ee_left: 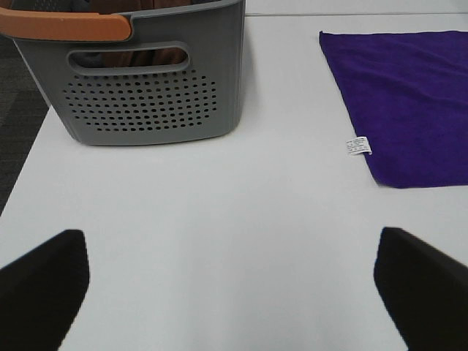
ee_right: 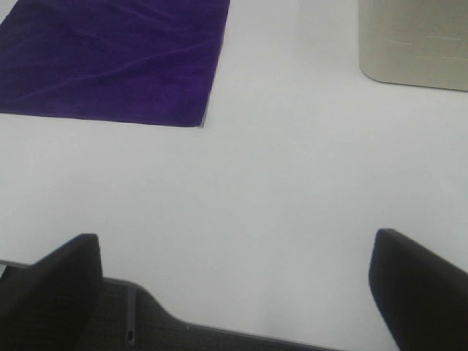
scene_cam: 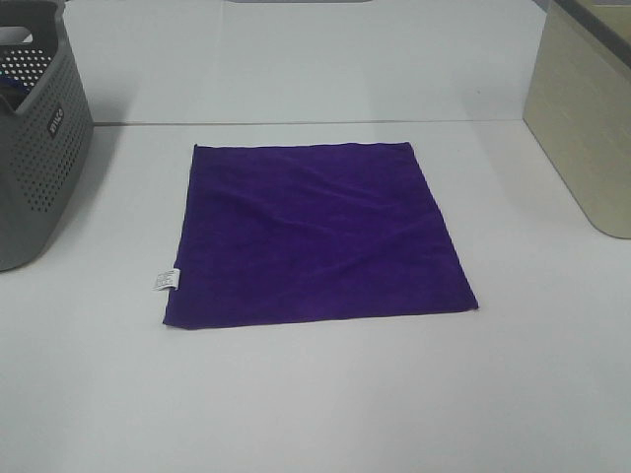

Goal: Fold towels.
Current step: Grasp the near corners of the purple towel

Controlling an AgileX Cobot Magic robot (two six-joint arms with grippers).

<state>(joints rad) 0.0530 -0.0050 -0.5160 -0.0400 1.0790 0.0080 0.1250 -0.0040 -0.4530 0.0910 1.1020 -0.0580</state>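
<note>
I have the towel [scene_cam: 317, 236] lying flat and fully spread in the middle of the table [scene_cam: 325, 404], not yet folded, its white tag [scene_cam: 165, 280] poking out from the edge on the left arm's side, near the front corner. That layout suits a two-handed fold, since each arm has a near corner on its own side. The left gripper [ee_left: 232, 289] hangs over bare table, fingers spread wide with nothing between them; the tagged corner sits ahead of it and off to one side, well apart. The right gripper [ee_right: 235, 289] is likewise wide open and empty, near the table's front edge, with the other near corner ahead of it. Neither arm shows in the high view, so I judge both are parked clear of the cloth. A basket [scene_cam: 39, 148] stands left, possibly holding brownish cloth, though I can't see that well; a bin [scene_cam: 592, 138] stands right. I'd go for the near corners first.
</note>
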